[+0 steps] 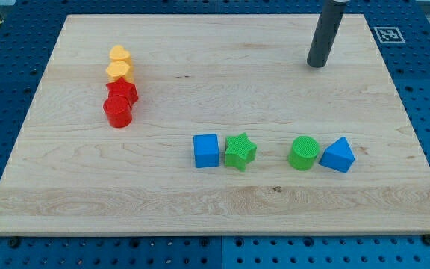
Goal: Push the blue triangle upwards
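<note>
My tip (pixel 317 65) is resting on the wooden board (pixel 222 202) near the view's top right, the dark rod rising out of the frame above it. It is a bare rod end with no claw to open or close, and it is touching no block.

The blue triangle (pixel 338 155) is sitting well below the tip, toward the view's lower right, just beside the green cylinder (pixel 304 153) on its left; whether the two are touching cannot be made out. Further left along the same row, past a gap, the green star (pixel 240 151) is standing next to the blue cube (pixel 206 150).

Across the board, toward the view's upper left, four blocks are crowding together in a short column: two yellow blocks, the upper yellow block (pixel 119 54) and the lower yellow block (pixel 118 71), above a red block (pixel 123 92) and a red cylinder (pixel 117 111) at the bottom. The board is lying on a blue perforated table (pixel 6 82).
</note>
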{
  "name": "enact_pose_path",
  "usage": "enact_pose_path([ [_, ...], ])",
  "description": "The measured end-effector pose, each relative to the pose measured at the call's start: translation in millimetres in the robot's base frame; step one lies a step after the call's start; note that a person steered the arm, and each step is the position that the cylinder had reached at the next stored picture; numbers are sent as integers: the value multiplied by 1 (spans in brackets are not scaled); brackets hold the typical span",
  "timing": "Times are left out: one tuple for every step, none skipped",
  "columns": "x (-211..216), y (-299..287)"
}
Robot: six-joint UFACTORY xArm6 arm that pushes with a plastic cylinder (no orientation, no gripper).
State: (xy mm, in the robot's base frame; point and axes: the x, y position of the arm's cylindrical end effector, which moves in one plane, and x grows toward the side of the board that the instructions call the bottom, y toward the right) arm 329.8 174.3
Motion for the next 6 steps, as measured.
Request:
enact_pose_path([
  [0,0],
  [4,0],
  [29,16],
  [59,81],
  [133,135],
  [217,141],
])
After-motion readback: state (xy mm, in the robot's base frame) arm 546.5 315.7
